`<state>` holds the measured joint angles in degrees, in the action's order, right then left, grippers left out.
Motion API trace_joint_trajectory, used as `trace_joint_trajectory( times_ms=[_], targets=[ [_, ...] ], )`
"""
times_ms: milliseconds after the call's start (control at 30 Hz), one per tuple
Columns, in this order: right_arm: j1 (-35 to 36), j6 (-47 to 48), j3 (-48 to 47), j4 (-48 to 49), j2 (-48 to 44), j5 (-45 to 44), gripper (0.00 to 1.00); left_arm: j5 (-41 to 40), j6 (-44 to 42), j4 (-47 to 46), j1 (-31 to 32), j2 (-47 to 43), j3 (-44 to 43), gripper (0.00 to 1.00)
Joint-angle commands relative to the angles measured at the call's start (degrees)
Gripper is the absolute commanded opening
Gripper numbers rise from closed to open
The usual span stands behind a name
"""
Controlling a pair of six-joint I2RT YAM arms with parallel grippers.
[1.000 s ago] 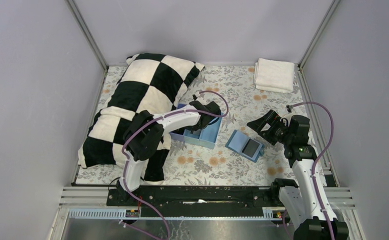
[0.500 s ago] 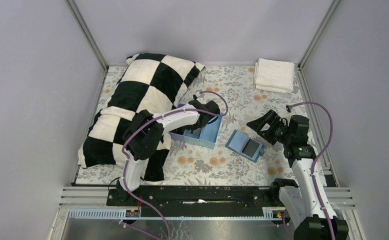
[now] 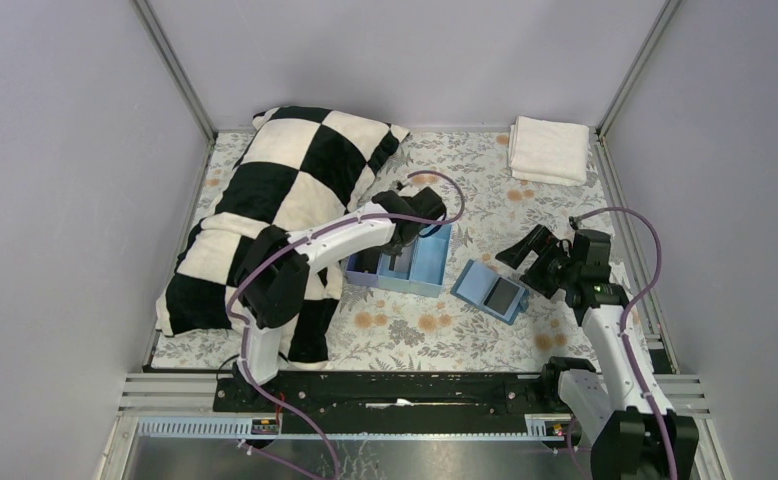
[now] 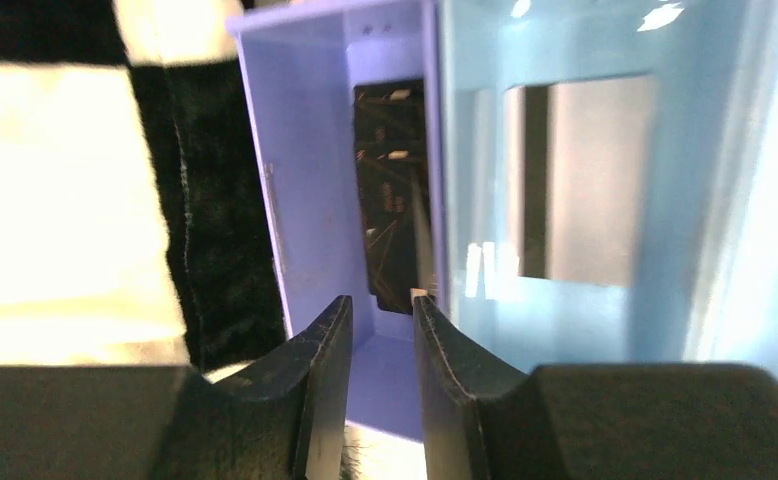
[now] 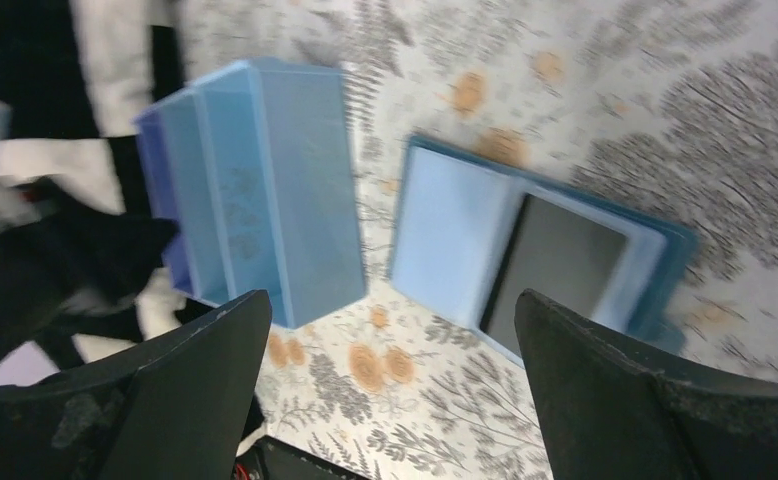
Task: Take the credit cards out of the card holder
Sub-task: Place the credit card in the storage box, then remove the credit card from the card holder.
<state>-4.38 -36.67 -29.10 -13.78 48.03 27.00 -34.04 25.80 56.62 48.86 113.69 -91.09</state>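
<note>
Just beyond left end effector (image 4: 380, 305), card (image 4: 390, 190)

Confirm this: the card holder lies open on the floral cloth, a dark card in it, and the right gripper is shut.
Not shut: the right gripper is open, jaws spread wide, as the right wrist view shows. The rest holds.

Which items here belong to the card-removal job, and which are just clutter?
Job: open blue folding card holder; dark card inside it; black card in the blue-and-lavender compartment tray.
Lying about: black-and-white checkered pillow; folded white towel.
</note>
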Motion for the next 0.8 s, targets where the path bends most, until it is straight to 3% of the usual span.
trace_joint_trajectory(
  times_ms=[0, 167, 400, 533, 767],
  targets=[
    [0.25, 4.78, -3.31, -9.59, 5.17, -8.26, 0.98, 3.06, 1.26, -0.20, 3.45, -6.65, -8.56, 0.34],
    [1.70, 5.63, -2.54, -13.25, 4.83, -14.44, 0.90, 17.30, 1.94, -8.17, 7.89, -7.76, -10.49, 0.37],
    [2.60, 4.06, -1.37, -10.93, 5.21, -12.34, 0.56, 49.62, 5.10, -22.31, 8.46, -1.69, -8.22, 0.43],
    [2.62, 3.24, 0.61, -8.32, 7.39, -12.25, 0.40, 54.24, 7.88, -27.65, 8.53, 2.23, -8.20, 0.43],
    [2.58, 3.54, 2.32, -4.50, 11.24, -11.14, 0.30, 60.15, 10.27, -33.94, 8.60, 9.12, -9.45, 0.43]
  ],
)
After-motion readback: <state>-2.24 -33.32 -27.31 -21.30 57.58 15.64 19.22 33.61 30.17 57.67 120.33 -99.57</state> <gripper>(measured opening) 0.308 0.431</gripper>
